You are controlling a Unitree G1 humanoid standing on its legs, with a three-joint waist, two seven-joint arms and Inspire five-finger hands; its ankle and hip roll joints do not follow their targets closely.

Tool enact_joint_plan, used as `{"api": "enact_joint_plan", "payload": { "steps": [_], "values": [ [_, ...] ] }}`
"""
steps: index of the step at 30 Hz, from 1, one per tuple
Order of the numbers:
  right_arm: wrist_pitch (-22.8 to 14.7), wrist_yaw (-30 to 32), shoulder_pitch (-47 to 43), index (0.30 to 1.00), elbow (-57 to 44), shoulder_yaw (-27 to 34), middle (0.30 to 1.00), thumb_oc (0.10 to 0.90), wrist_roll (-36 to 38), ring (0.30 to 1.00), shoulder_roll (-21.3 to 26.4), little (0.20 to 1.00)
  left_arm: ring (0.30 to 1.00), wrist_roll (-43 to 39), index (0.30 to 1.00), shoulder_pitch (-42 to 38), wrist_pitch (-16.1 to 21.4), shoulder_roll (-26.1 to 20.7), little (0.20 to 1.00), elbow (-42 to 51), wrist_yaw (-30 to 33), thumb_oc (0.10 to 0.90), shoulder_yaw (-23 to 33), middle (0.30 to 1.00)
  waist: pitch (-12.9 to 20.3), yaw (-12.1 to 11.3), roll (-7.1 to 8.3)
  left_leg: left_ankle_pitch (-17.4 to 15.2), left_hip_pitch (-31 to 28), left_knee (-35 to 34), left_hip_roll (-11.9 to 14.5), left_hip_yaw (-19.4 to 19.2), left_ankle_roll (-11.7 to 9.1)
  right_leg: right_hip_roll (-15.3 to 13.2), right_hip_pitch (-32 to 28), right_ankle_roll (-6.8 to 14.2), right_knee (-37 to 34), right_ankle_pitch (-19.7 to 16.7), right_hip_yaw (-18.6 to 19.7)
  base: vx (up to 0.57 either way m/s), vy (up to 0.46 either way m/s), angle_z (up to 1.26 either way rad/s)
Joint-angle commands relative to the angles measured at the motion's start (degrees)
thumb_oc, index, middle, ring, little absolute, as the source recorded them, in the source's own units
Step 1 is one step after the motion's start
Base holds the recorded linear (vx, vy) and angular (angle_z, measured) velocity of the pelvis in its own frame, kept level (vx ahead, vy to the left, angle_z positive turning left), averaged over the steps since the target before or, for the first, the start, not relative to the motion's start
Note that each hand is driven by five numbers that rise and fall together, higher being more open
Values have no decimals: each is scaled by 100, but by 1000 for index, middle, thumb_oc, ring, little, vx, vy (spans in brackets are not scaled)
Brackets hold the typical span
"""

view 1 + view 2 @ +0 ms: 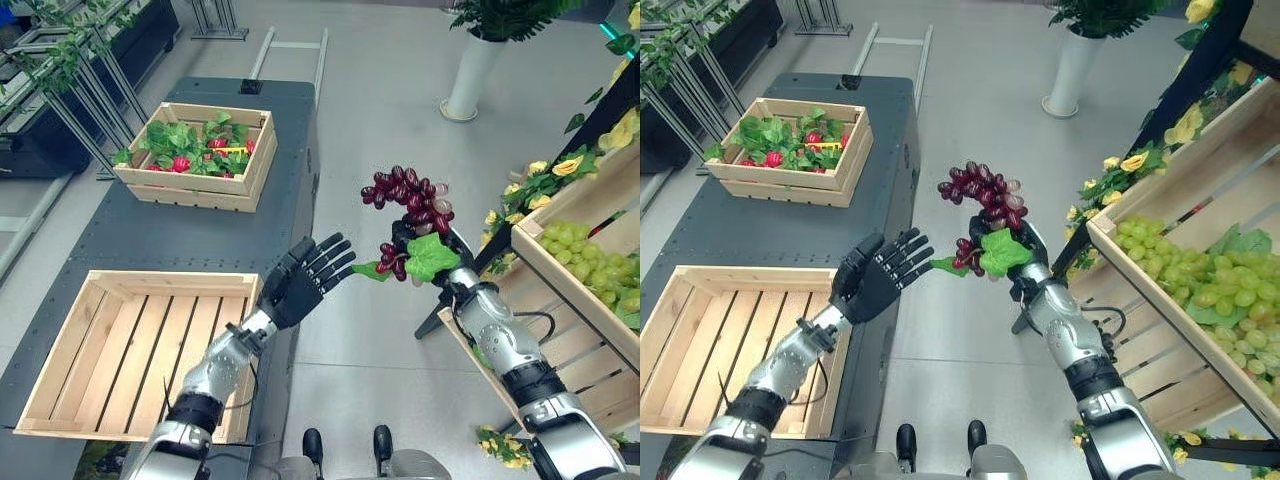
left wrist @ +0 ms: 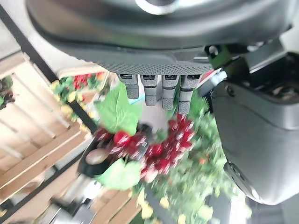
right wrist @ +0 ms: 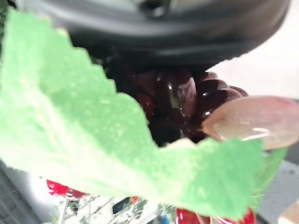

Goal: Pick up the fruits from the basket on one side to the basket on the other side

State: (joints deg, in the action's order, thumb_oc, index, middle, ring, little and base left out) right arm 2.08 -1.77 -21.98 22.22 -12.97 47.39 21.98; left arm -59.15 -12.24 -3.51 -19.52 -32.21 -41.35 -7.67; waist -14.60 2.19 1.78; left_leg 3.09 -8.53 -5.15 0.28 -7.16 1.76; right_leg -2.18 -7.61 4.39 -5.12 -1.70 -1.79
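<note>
Bright, even light falls over the head views, and shadows on the floor (image 1: 380,150) and the dark surface (image 1: 200,235) are soft and faint. Straight edges bow towards the frame borders. The red grapes (image 1: 410,205) show small glints. In the left wrist view the grapes and the shelf behind them are blurred. In the right wrist view a leaf (image 3: 79,135) sits very close, soft-edged, with glare on one pale grape (image 3: 252,123).

A mock produce shop — wooden crates (image 1: 200,190) of greens, slanted grape shelves (image 1: 1200,290), potted plant (image 1: 480,60).
</note>
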Motion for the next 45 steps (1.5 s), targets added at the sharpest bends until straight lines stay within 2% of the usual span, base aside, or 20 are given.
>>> {"api": "enact_joint_plan", "payload": {
  "steps": [1, 6, 8, 13, 19, 22, 26, 28, 30, 32, 36, 37, 40, 45],
  "values": [
    [-665, -552, 217, 300, -474, 457, 300, 400, -229, 300, -102, 300, 900, 390, 900, 66, 1064, 195, 900, -178, 220, 800, 8, 900, 1227, -57, -73, -729, -58, 15, -84, 93, -76, 32, 36, -141, 12, 100, -299, 0, 0, 0],
    [-747, -717, 873, 300, -448, 541, 300, 400, -502, 300, -164, 300, 900, 1012, 900, 529, 1488, 221, 900, -131, 736, 800, -27, 900, 1099, -65, -35, -718, -49, 15, -71, 25, -43, 42, 58, -135, 12, 64, -289, 2, -1, -1],
    [-790, -714, 1151, 300, -352, 510, 300, 400, -703, 300, -175, 300, 900, 1280, 900, 678, 1744, 219, 900, -167, 1166, 800, -39, 900, 1032, -46, -3, -717, -57, 15, -60, -3, -32, 54, 55, -130, 12, 49, -275, 19, -6, -7],
    [-855, -631, 1641, 300, -41, 535, 300, 400, -1062, 300, -164, 300, 900, 1934, 900, 866, 2104, 225, 900, -302, 1874, 800, -108, 900, 939, 41, 92, -714, -67, 15, -19, -104, -15, 101, 69, -121, 12, 13, -217, 31, -15, -10],
    [-940, -490, 1880, 300, 357, 555, 300, 400, -1110, 300, -169, 300, 900, 2514, 900, 893, 2117, 170, 900, -312, 2290, 800, -403, 900, 810, 125, 195, -706, -66, 15, 22, -146, 6, 165, 62, -124, 12, -14, -141, 27, -39, -11],
    [-1028, -374, 1954, 300, 463, 562, 300, 400, -944, 300, -212, 300, 900, 2785, 900, 803, 2022, 71, 900, -208, 2512, 800, -539, 900, 637, 138, 247, -619, -50, 15, 49, -225, 43, 201, 248, -137, 333, 82, -107, -19, -74, -7],
    [-1327, -188, 1856, 300, 659, 489, 300, 400, -665, 300, -245, 300, 900, 2807, 900, 457, 1987, -2, 900, -160, 2647, 800, -733, 900, 251, 128, 361, -802, 472, 798, 105, -276, 91, 233, 678, -167, 910, 191, -84, -123, -101, -17],
    [-1508, -126, 1696, 300, 762, 441, 300, 400, -439, 300, -236, 300, 900, 2795, 900, 171, 1949, -36, 900, -98, 2836, 800, -893, 900, -147, 154, 422, -894, 917, 1346, 162, -269, 93, 285, 1037, -206, 1345, 254, -74, -186, -85, -6],
    [-1600, -79, 1613, 300, 790, 460, 300, 400, -270, 300, -212, 300, 900, 2738, 900, 11, 1936, -54, 900, -73, 2950, 800, -990, 900, -359, 176, 425, -911, 1132, 1551, 172, -219, 91, 304, 1238, -224, 1547, 268, -83, -151, -40, -2],
    [-1762, -15, 1508, 300, 899, 576, 300, 400, -31, 300, -153, 300, 900, 2706, 900, -134, 1937, -106, 900, -47, 3046, 800, -1105, 900, -597, 199, 408, -949, 1405, 1806, 161, -180, 84, 322, 1479, -252, 1714, 271, -110, -105, -29, 0],
    [-1950, 155, 1357, 300, 883, 784, 300, 400, 53, 300, 35, 300, 900, 2626, 900, -202, 1994, -157, 900, 171, 3071, 800, -1199, 900, -865, 223, 363, -1048, 1872, 2264, 140, -203, 52, 332, 1839, -326, 1923, 302, -149, -91, -12, -1],
    [-2048, 262, 1192, 300, 943, 925, 300, 400, 58, 300, 192, 300, 900, 2571, 900, -289, 2021, -177, 900, 260, 3072, 800, -1278, 900, -1005, 238, 321, -1132, 2154, 2585, 134, -231, 31, 322, 2083, -369, 2116, 334, -187, -133, 4, 2],
    [-2107, 434, 916, 300, 997, 1116, 300, 400, 97, 300, 482, 300, 900, 2495, 900, -434, 2035, -228, 900, 419, 3109, 800, -1426, 900, -1197, 236, 252, -1221, 2545, 2968, 95, -187, 4, 300, 2428, -414, 2472, 430, -251, -94, 9, 3],
    [-2193, 831, 464, 300, 1151, 1339, 300, 400, 138, 300, 949, 300, 900, 2358, 900, -628, 2035, -379, 900, 745, 3163, 800, -1548, 900, -1436, 211, 209, -1444, 3157, 3644, 22, -58, 24, 266, 2988, -455, 3081, 604, -322, -56, -11, 0]
  ]
}}
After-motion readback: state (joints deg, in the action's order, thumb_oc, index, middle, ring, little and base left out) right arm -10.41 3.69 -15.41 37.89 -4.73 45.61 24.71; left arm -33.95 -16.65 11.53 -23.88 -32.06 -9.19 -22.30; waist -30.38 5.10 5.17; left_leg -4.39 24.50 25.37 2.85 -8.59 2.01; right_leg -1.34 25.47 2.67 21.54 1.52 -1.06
